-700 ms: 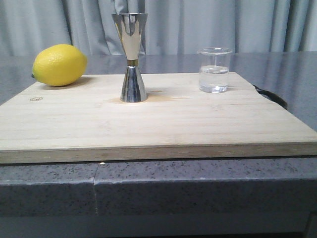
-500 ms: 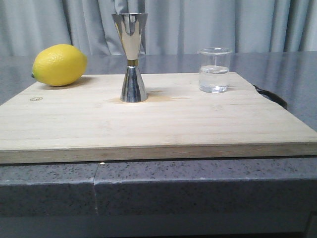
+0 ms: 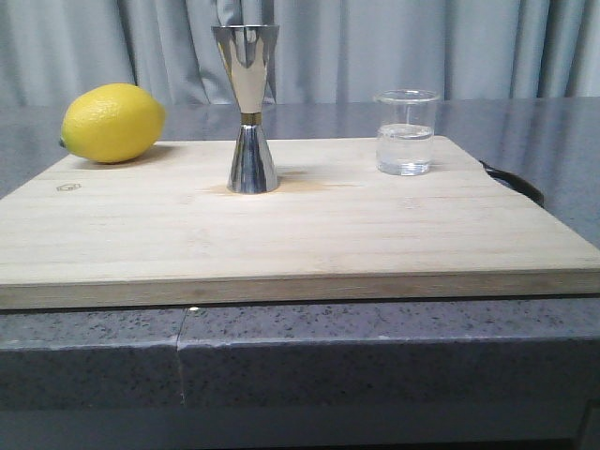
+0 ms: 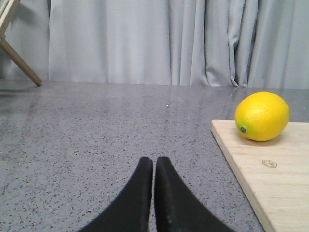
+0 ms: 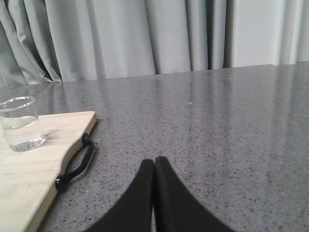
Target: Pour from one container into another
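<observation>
The small clear glass beaker (image 3: 406, 132) stands upright at the back right of the wooden board (image 3: 300, 234), holding clear liquid; it shows too in the right wrist view (image 5: 20, 123). The tall steel jigger (image 3: 249, 110) with a gold waist band stands upright at the board's back middle. My left gripper (image 4: 154, 162) is shut and empty over the grey counter, off the board's left side. My right gripper (image 5: 154, 162) is shut and empty over the counter, off the board's right side. Neither gripper appears in the front view.
A yellow lemon (image 3: 112, 123) lies at the board's back left corner, also seen from the left wrist as a lemon (image 4: 262, 116). A black strap handle (image 5: 76, 164) hangs off the board's right edge. Grey curtains close the back. A wooden frame leg (image 4: 19, 63) stands far left.
</observation>
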Available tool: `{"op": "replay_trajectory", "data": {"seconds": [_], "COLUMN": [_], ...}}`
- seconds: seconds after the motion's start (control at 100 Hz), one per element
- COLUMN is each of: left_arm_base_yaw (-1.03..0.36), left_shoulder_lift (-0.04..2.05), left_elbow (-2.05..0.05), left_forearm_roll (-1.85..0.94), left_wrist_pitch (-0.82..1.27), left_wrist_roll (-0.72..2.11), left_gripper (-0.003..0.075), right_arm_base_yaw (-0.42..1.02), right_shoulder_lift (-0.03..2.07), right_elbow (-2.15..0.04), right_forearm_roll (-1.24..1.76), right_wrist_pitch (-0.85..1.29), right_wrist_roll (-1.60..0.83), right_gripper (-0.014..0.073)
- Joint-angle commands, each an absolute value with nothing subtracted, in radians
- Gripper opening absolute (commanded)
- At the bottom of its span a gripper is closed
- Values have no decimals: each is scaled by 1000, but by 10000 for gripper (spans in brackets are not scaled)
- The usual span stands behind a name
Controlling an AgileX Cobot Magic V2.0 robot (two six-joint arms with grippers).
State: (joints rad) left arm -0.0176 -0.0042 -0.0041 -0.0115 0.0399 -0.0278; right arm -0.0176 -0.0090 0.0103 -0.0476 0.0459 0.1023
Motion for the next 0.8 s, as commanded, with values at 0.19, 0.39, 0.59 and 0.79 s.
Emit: {"op": "replay_trajectory", "data": {"seconds": [0.19, 0.39, 0.59, 0.79], "left_arm_base_yaw": [-17, -17, -17, -17], "left_shoulder_lift": [-32, -32, -15, 107], "left_elbow": [10, -19, -162, -385], "left_forearm_roll": [-19, -70, -75, -75], "left_wrist_pitch": [-80, -92, 30, 231], "left_wrist_roll": [-34, -34, -34, -29], "left_gripper": [-19, -19, -19, -19], "right_arm_base_yaw": [-23, -23, -23, -23], "right_shoulder_lift": [-26, -26, 7, 143], "right_elbow": [36, 7, -124, -324], "right_forearm_roll": [-75, -77, -77, -77], "right_wrist_pitch": [-57, -41, 60, 220], "right_wrist_roll": [101, 101, 101, 84], "right_gripper": [-62, -62, -62, -62]}}
